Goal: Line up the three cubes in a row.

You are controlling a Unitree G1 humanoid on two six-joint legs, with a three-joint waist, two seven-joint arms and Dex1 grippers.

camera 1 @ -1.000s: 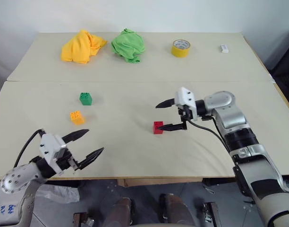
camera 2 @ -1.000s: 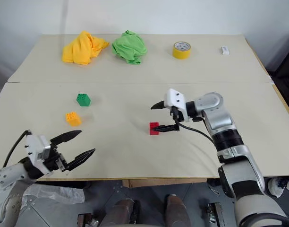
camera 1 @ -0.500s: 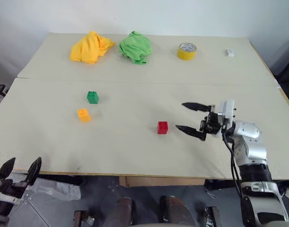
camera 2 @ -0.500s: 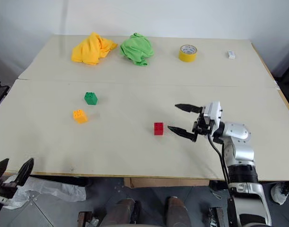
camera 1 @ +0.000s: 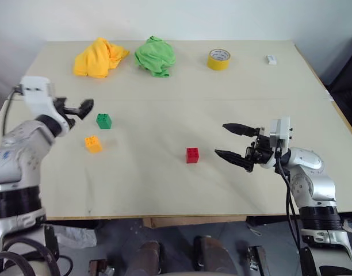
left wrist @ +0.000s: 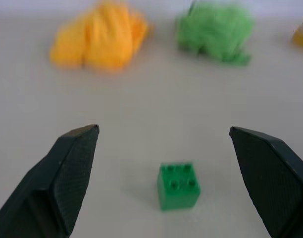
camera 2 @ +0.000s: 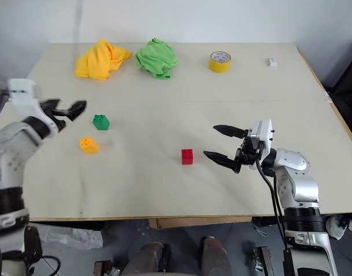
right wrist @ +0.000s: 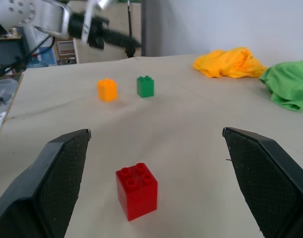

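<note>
- Tabletop [camera 1: 164,178] — beige, carrying every item listed; no box, tray or other container stands on it, so nothing is held inside anything.
- Green cube [camera 1: 104,121] — studded top, on the left part of the tabletop, lying free. In the left wrist view [left wrist: 178,185] it sits between the two fingers and a little beyond their tips, touching neither.
- Orange-yellow cube [camera 1: 93,143] — just beside the green cube, on the side nearer the robot; the two are apart, not touching.
- Red cube [camera 1: 192,155] — alone near the middle of the tabletop, well apart from the other two; the three do not form a row.
- Left pincer [camera 1: 78,109] — fingers spread wide, holding nothing, raised just left of the green cube.
- Right pincer [camera 1: 233,142] — fingers spread wide, holding nothing, pointing toward the red cube with a clear gap between its tips and the cube.
- Yellow cloth [camera 1: 99,56], green cloth [camera 1: 156,55], yellow tape roll [camera 1: 220,58], small white object [camera 1: 271,59] — along the far edge.
- Changes from earlier frames — a second ago the lower finger of the right pincer was over the red cube; it now stands off to the right. The left pincer, previously low at the near edge, has come up beside the green cube. The cubes keep their places.
</note>
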